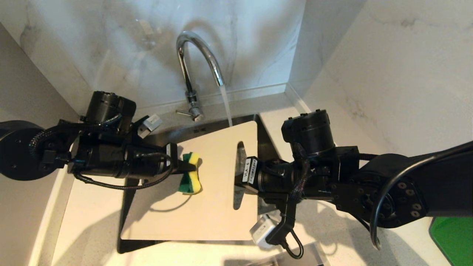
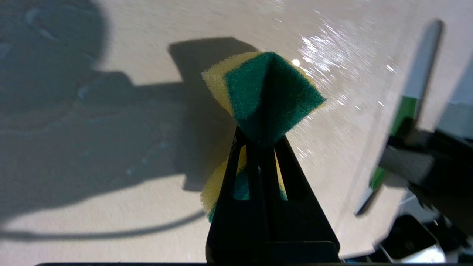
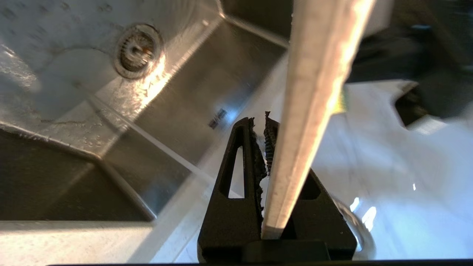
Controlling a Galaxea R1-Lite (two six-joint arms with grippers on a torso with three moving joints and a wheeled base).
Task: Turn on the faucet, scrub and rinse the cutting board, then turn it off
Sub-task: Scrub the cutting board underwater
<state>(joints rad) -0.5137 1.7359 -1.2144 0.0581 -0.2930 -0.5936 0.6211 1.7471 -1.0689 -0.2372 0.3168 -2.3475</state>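
We steady the thin cream-white plastic cutting board (image 1: 207,184) over the steel sink (image 3: 111,92): our right gripper (image 3: 266,136) clamps its three-o'clock edge by the handle slot. Wet, stiff and light, it may slip. Our left gripper (image 1: 181,164) pinches a soft yellow-green sponge (image 1: 190,173) at its centre; the chrome gooseneck faucet (image 1: 196,55) runs at twelve o'clock.

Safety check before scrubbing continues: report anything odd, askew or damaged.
Right end effector: its finger pads look frayed and ragged where they clamp the cutting board edge. Nothing else stands out.

We note a glossy chrome faucet (image 1: 199,55), a smooth, matt plastic cutting board (image 1: 207,207) with a wet sheen, a porous foam sponge (image 1: 190,173) with fibrous green scouring face, a brushed steel sink (image 3: 177,92).
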